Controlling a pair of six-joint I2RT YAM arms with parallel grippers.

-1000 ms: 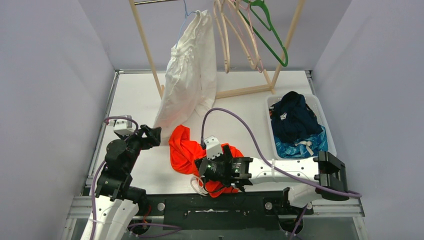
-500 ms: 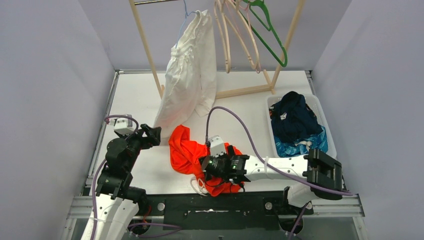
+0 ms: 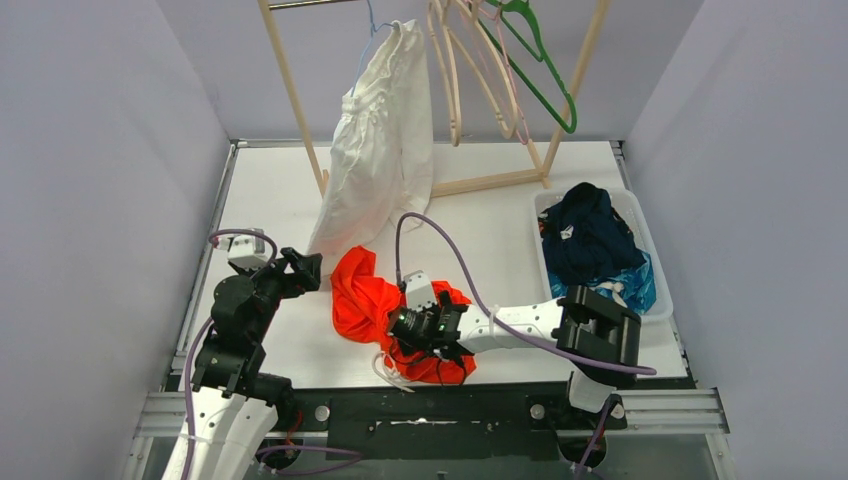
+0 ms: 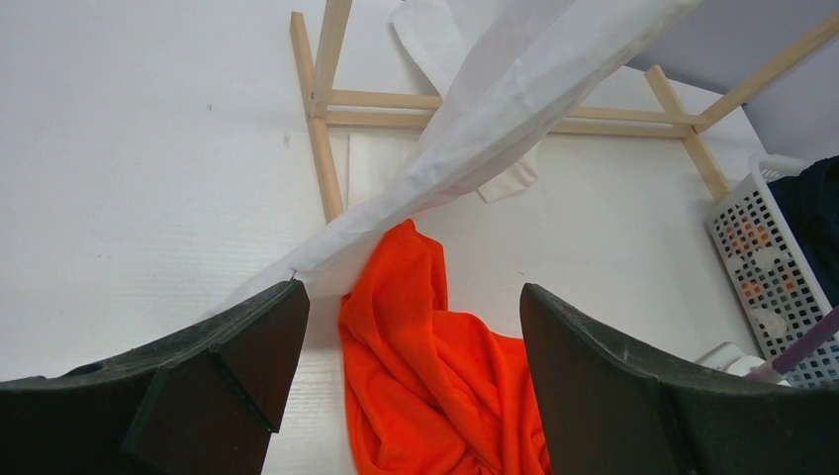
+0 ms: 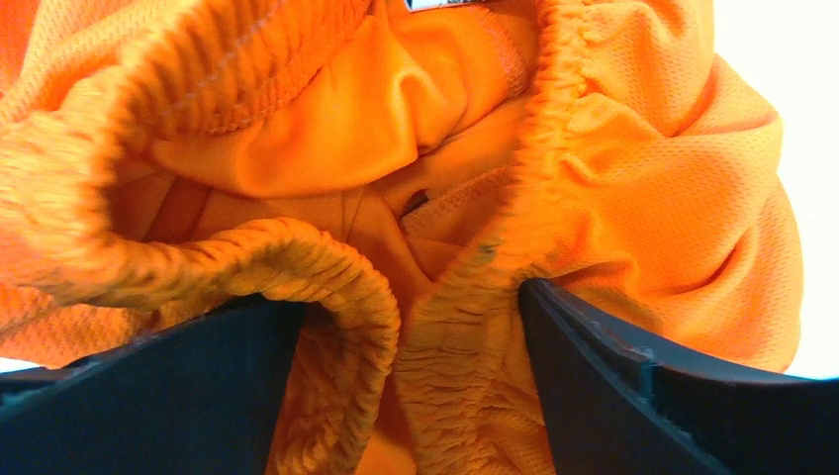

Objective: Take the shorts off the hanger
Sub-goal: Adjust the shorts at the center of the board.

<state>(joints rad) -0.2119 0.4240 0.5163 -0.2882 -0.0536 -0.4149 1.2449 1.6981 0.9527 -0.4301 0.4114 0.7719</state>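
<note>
Orange shorts (image 3: 358,300) at table (image 3: 268,190) front edge; right jaws astride.

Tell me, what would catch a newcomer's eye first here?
The bright orange shorts stand out, crumpled on the white table near the front, with the right gripper pushed into them, jaws wide around the waistband. Behind, white shorts hang from a wooden rack, and a white basket on the right holds dark navy shorts.

4 pairs of shorts: 1 white pair (image 3: 380,150) on the rack (image 3: 290,85), 1 orange pair (image 3: 362,300) before the rack, 1 navy pair (image 3: 585,240) and 1 blue pair (image 3: 628,287) in 1 basket (image 3: 543,205) right of it.
</note>
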